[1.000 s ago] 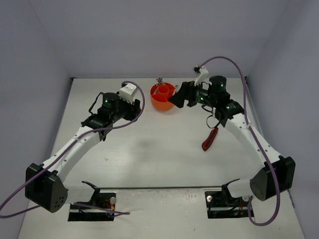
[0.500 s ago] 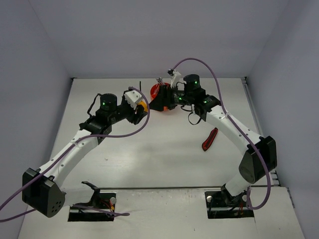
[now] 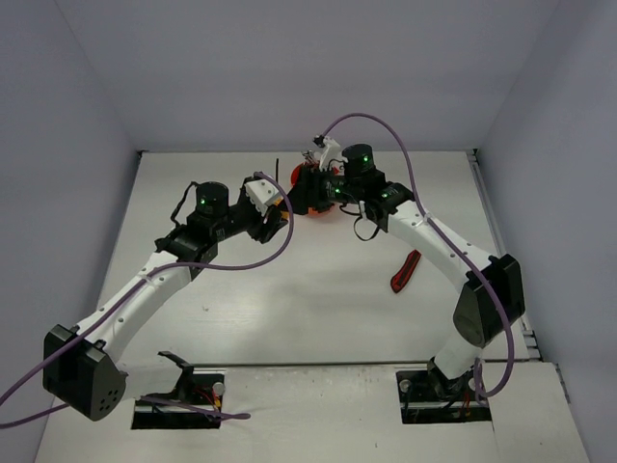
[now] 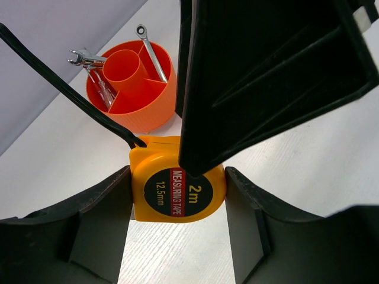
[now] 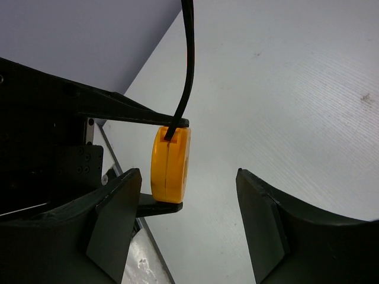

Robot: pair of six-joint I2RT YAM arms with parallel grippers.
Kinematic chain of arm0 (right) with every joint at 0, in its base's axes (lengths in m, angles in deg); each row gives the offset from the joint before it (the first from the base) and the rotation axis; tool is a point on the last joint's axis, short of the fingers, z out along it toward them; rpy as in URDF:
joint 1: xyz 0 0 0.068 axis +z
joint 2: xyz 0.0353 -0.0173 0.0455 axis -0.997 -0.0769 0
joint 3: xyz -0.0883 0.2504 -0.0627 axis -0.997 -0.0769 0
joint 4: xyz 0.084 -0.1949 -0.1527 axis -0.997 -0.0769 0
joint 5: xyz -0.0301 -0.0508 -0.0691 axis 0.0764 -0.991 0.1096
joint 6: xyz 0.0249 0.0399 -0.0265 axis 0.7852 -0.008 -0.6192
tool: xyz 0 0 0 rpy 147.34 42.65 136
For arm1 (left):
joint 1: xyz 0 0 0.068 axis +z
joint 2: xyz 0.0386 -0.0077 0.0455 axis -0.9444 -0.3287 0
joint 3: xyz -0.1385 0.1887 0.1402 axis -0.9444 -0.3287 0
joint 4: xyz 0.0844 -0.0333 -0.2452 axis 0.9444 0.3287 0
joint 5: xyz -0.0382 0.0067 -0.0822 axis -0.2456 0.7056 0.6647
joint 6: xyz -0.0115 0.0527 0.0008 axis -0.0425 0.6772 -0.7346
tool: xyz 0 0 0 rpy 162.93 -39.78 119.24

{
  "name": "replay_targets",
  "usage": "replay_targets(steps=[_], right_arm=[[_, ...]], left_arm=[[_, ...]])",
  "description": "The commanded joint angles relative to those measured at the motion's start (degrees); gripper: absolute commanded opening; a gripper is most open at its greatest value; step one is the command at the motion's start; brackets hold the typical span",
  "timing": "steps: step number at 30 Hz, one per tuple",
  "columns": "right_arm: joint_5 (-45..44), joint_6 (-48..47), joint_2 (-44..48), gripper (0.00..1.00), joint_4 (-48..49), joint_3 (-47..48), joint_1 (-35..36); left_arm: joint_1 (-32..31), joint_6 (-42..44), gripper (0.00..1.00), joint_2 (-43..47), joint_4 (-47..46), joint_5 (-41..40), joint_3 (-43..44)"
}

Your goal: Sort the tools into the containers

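My left gripper [image 4: 177, 198] is shut on the round yellow-black tape measure [image 4: 169, 184], with a finger against each side, and holds it off the table. Its black strap [image 4: 65, 89] sticks out. My right gripper [image 5: 185, 180] is open. The tape measure [image 5: 170, 163] sits inside its gap, close to its left finger [image 5: 115, 219]. The orange tub [image 4: 133, 89] just beyond holds wrenches [image 4: 151, 53] and screwdrivers [image 4: 102, 89]. In the top view the two grippers, left [image 3: 274, 218] and right [image 3: 301, 193], meet beside the tub [image 3: 326, 209]. The red-black utility knife [image 3: 406, 270] lies right of centre.
The right arm [image 3: 434, 241] arches over the knife and its wrist covers most of the tub from above. The back wall stands just behind the tub. The table's far edge [image 3: 193, 152] runs behind the left arm.
My right gripper has swung left from the tub's right side, over the tub, to the left gripper. My left gripper has brought the tape measure up toward the tub.
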Motion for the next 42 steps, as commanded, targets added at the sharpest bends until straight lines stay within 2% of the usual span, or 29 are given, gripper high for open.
replay_targets(steps=[1, 9, 18, 21, 23, 26, 27, 35, 38, 42], right_arm=[[0.8, 0.5, -0.3, 0.62, 3.6, 3.0, 0.8], [0.7, 0.2, -1.2, 0.57, 3.6, 2.6, 1.3], [0.8, -0.1, -2.3, 0.29, 3.6, 2.8, 1.5], [0.8, -0.6, -2.1, 0.17, 3.6, 2.8, 1.5], [0.4, -1.5, -1.6, 0.07, 3.5, 2.8, 1.4], [-0.6, -3.6, -0.9, 0.02, 3.4, 3.1, 0.8], [-0.9, -4.4, -0.8, 0.01, 3.3, 3.3, 0.5], [-5.8, -19.4, -1.9, 0.00, 0.6, 6.3, -5.1], [-8.2, -30.2, -3.1, 0.00, -1.2, 8.2, -6.7], [-11.8, -42.9, -6.5, 0.00, -2.6, 10.7, -7.7]], left_arm=[[-0.3, 1.4, 0.24, 0.0, -5.7, 1.2, 3.6], [-0.9, 1.6, 0.24, -1.1, -5.8, 1.2, 4.3], [-1.3, 2.3, 0.24, -1.7, -5.3, 1.2, 4.7], [-1.3, 2.6, 0.25, -1.9, -5.2, 1.0, 4.8], [-1.3, 2.6, 0.32, -2.1, -4.2, 0.5, 5.1], [-1.4, 1.9, 0.68, -2.1, -3.8, -2.2, 4.8], [-1.3, 1.2, 0.71, -2.0, -3.9, -3.0, 4.3], [-1.3, -8.7, 0.74, 2.6, -4.6, -17.9, -1.3], [-1.2, -13.7, 0.74, 4.8, -3.2, -24.9, -3.8], [-0.9, -19.0, 0.74, 7.7, 1.9, -29.2, -6.8]])
